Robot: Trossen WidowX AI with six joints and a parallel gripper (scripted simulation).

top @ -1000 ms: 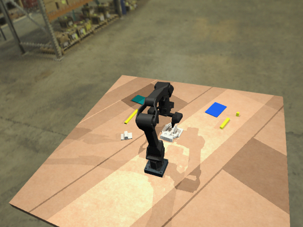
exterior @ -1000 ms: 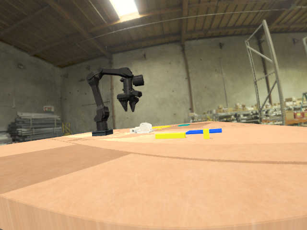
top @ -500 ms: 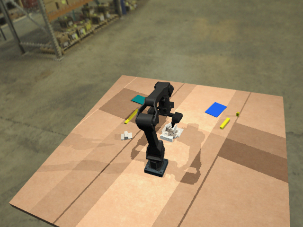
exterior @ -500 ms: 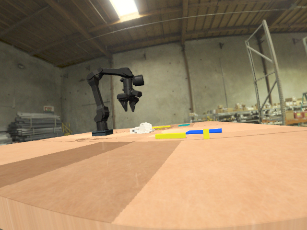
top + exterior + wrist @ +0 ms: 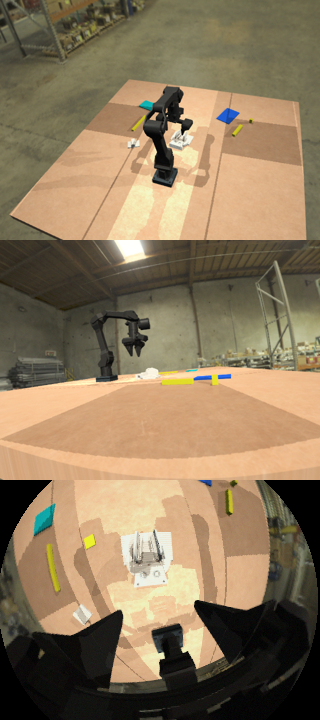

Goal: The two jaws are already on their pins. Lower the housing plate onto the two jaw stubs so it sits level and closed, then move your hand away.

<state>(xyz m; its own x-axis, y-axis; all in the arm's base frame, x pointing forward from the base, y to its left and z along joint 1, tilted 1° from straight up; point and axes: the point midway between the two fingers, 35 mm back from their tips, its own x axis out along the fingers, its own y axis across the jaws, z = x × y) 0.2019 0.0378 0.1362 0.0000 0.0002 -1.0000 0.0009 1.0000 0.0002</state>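
Observation:
The white assembly (image 5: 188, 140) (image 5: 151, 374) (image 5: 165, 542) sits on the table in front of the arm. In the wrist view two upright jaws stand side by side on it, and a flat white plate with two round features (image 5: 150, 580) lies at its end nearer the arm base. It looks roughly level; whether it is fully seated on the stubs cannot be told. My gripper (image 5: 134, 355) (image 5: 159, 608) is open and empty, well above the assembly and not touching it. In the top view the arm hides part of the gripper.
A small white part (image 5: 133, 144) (image 5: 82, 614) lies left of the assembly. Yellow bars (image 5: 138, 123) (image 5: 237, 130), a yellow cube (image 5: 250, 120), a yellow square (image 5: 89, 541), a cyan plate (image 5: 146, 105) and a blue plate (image 5: 227, 115) lie farther out.

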